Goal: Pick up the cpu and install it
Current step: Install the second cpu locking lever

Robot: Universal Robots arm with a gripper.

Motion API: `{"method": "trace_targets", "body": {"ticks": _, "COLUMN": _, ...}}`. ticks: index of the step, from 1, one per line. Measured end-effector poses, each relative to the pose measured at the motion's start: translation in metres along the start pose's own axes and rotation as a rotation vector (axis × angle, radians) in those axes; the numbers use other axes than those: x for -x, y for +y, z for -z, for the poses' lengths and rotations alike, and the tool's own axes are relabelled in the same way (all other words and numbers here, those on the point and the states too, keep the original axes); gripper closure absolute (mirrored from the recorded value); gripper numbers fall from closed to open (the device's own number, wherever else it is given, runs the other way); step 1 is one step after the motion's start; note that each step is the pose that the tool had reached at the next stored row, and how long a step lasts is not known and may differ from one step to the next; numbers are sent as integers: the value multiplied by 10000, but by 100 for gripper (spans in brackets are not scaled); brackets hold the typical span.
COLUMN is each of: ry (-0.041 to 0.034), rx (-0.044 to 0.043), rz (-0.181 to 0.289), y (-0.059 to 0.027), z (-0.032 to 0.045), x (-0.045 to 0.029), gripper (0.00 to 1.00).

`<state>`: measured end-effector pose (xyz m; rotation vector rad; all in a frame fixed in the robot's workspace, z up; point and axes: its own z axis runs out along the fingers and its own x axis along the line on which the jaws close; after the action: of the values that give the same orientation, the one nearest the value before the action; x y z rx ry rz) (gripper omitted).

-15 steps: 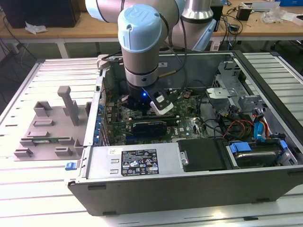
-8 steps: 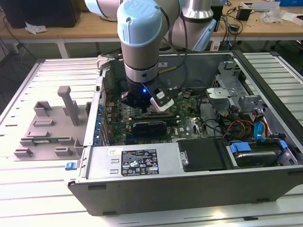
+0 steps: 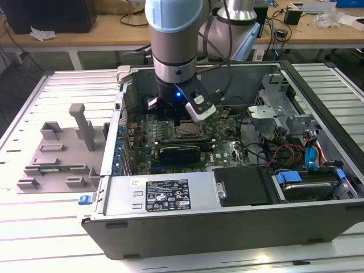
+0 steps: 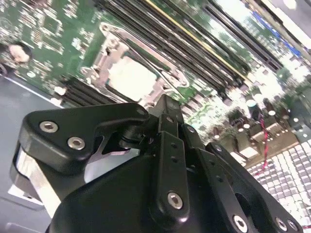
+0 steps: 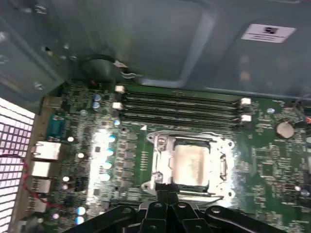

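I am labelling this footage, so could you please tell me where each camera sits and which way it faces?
Exterior view: off the arm, looking down into the open computer case on the slatted table; the arm's wrist shows, with the gripper over the motherboard.
First wrist view: on the arm, facing down at the motherboard; the gripper shows.
Second wrist view: on the arm, looking along the gripper at the board.
Shared: both wrist views show the cpu lying in its socket frame, beyond the jaws.

The end effector [image 5: 167, 196] is cut off by the picture's edge in both wrist views, its fingertips too bunched to read; glare whitens the cpu [image 5: 190, 165] beyond it.
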<state>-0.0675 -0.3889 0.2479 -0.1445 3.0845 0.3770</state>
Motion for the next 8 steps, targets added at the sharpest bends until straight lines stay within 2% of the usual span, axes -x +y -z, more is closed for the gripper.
{"method": "trace_targets", "body": {"ticks": 1, "ry": 0, "rx": -12, "rz": -20, "y": -5, "z": -1, "x": 57, "gripper": 89}}
{"method": "trace_targets", "body": {"ticks": 2, "ry": 3, "rx": -37, "rz": -53, "y": -7, "z": -1, "x": 70, "gripper": 89}}
{"method": "trace_targets", "body": {"ticks": 6, "ry": -10, "rx": -202, "rz": -303, "y": -16, "z": 1, "x": 82, "gripper": 89}}
{"method": "trace_targets", "body": {"ticks": 8, "ry": -20, "rx": -239, "rz": -376, "y": -24, "z": 2, "x": 85, "gripper": 89}}
